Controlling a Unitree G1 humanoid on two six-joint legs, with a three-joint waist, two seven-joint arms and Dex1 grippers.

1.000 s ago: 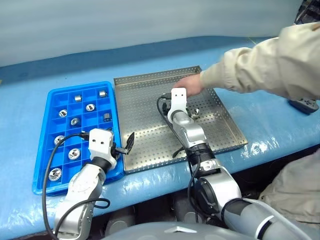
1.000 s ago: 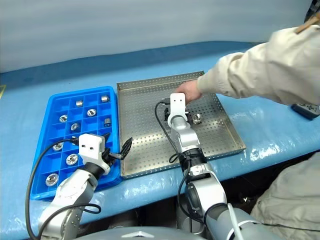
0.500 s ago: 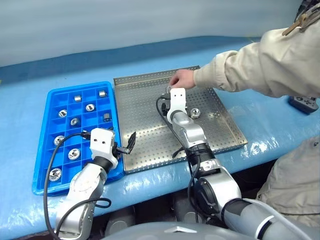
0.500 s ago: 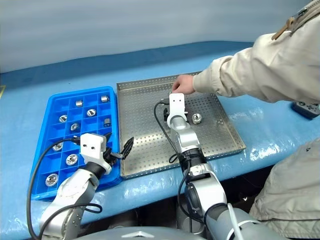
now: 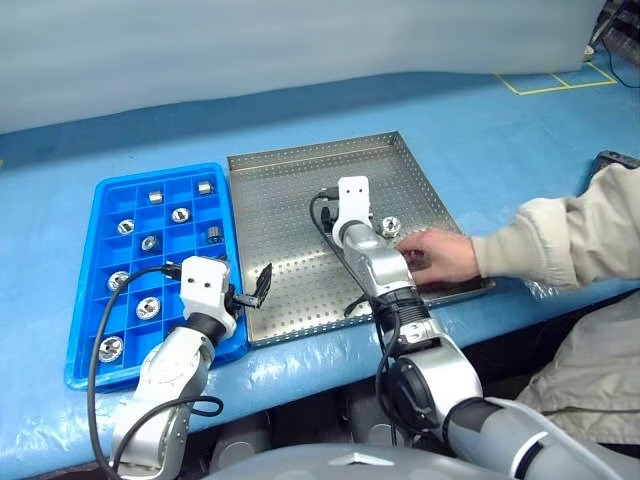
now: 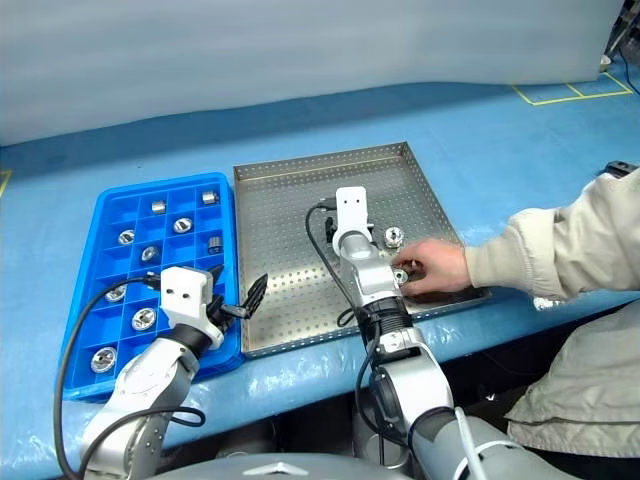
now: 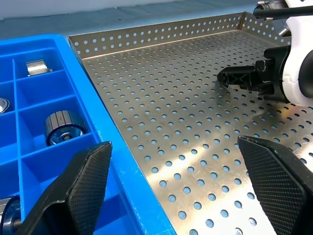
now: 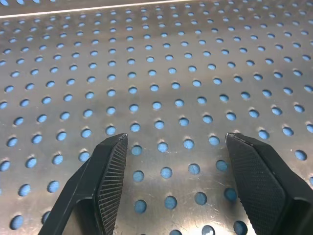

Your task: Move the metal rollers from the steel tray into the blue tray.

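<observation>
- A person's hand, which a moment ago reached over the far part of the steel tray beyond the robot's right hand, now lies at the tray's near right edge, fingers on the perforated floor
- One roller sits loose on the steel floor just right of the right wrist; a second roller lies by the person's fingertips, so the person seems to be laying out fresh pieces
- My reading: the steel tray is being restocked, so the job is not finished, and the robot had best hold off any reach while that hand is in the tray
- The blue tray lies touching the steel tray's left side; rollers already sit in several of its compartments, one apiece, among them a roller on its side
- Right hand is stretched over the middle of the steel tray, pointing forward and slightly down; its fingers are parted, with bare perforated floor between them and nothing pinched
- Left hand hovers near the seam between the two trays at their near end, fingers spread wide and empty, aimed across the steel floor toward the right hand
</observation>
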